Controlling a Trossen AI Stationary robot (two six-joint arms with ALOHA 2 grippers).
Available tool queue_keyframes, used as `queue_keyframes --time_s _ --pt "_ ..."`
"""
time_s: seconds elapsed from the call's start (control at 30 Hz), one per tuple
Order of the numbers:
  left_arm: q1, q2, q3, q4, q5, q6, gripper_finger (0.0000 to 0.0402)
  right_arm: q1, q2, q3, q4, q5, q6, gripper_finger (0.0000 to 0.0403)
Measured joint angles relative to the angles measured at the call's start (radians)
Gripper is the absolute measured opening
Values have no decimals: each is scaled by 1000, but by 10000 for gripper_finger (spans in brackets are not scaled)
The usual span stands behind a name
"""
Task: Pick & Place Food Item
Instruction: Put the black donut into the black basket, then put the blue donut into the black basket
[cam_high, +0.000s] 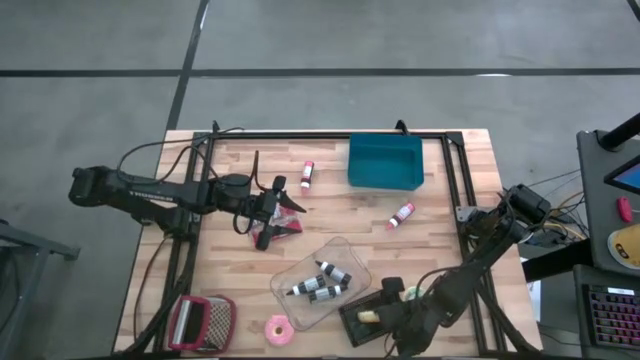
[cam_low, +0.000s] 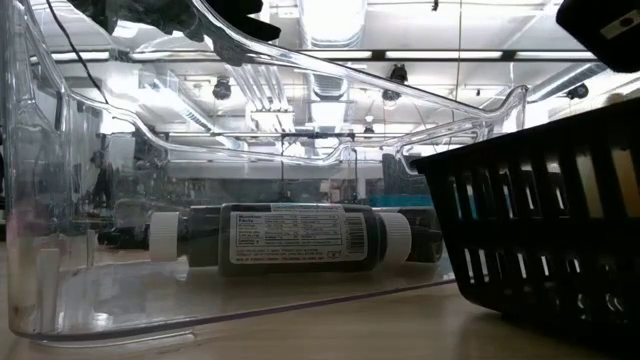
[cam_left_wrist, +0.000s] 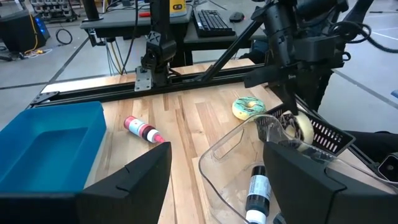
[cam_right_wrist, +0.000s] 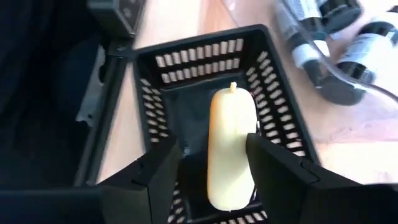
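- Above the black basket (cam_right_wrist: 205, 118), the right gripper (cam_right_wrist: 214, 168) hangs, fingers parted around the pale donut (cam_right_wrist: 230, 149); grip uncertain.
- Donut stands on edge at the basket.
- Left gripper (cam_left_wrist: 217, 180), well away from the basket, released.

Pale yellow food item standing on edge at the black basket

A smooth, pale yellow, donut-shaped food item (cam_right_wrist: 229, 149) with a small nub at one end is standing on edge at a black slotted basket (cam_right_wrist: 205, 59). The basket is sitting at the near right part of the bench (cam_high: 440, 200), just beside a clear tray. From above, the food item (cam_high: 369, 316) is showing as a small yellowish shape inside the basket (cam_high: 358, 325), partly hidden.
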Motion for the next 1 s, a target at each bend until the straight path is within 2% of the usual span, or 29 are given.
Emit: queue_keyframes --time_s 0.33,0.53,0.73,1.0 --pt "0 0 0 -1 0 0 259 7 0 26 4 -48 -2 151" --pt "0 0 0 -1 -1 1 259 7 0 30 -14 -33 6 144" --pt "0 0 0 -1 -3 4 259 7 -7 29 -191 34 116 152" --pt "0 0 0 -2 -3 4 259 8 -21 66 -442 49 249 185"
